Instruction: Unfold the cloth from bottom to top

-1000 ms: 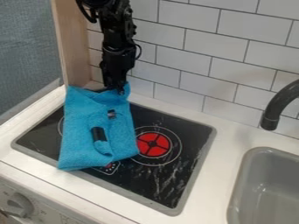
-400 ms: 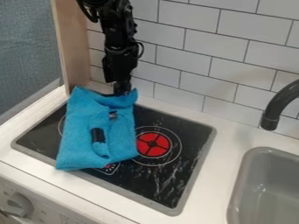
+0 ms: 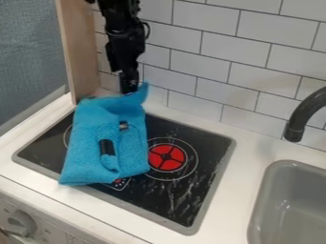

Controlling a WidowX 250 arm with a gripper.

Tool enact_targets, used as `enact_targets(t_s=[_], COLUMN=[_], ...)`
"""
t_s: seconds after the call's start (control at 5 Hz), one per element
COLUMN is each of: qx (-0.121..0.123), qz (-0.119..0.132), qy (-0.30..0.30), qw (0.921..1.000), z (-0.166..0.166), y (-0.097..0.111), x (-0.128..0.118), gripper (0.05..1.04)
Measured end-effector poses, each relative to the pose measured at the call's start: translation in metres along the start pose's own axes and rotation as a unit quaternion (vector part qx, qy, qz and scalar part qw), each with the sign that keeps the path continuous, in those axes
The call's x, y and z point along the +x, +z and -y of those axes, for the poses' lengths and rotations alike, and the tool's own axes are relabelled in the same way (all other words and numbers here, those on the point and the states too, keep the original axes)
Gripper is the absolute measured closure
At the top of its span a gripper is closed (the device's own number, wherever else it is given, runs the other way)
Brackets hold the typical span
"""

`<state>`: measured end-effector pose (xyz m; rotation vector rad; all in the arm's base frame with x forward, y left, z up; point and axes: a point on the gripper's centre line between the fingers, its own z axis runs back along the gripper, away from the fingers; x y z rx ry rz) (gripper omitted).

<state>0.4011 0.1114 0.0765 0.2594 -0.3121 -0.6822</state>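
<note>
Jaws: mine, on the gripper (image 3: pixel 129 89), at the cloth's far edge; cannot tell if spread or pressed together. Pinch on the edge likely, unproven.
Just changed: I am higher than a moment ago. Far right corner (image 3: pixel 143 90) now stands in a point beside me; far left corner, peaked before, has sunk and rounded over.
Cloth: blue terry, over the left part of the cooktop (image 3: pixel 211 150), near edge past its front rim. Near end has barely shifted.
Folds: narrow flap down the middle, black band (image 3: pixel 107 147) on it, still lying as it was.
Meaning: far edge lifting, layers not opened yet, by my reading. Next wants a steady pull toward the wall tiles (image 3: pixel 191 71).
Risk: edge slips, or whole bundle drags.
</note>
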Motion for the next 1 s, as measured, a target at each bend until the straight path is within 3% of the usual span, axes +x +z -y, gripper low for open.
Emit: enact_targets(t_s=[0.6, 1.0], qx=[0.056, 0.059], qz=[0.058, 0.067], qy=[-0.008, -0.02], qw=[0.9968, 0.9958], z=[0.006, 0.013], y=[0.066, 0.075], x=[-0.003, -0.006], gripper=[0.084, 0.084])
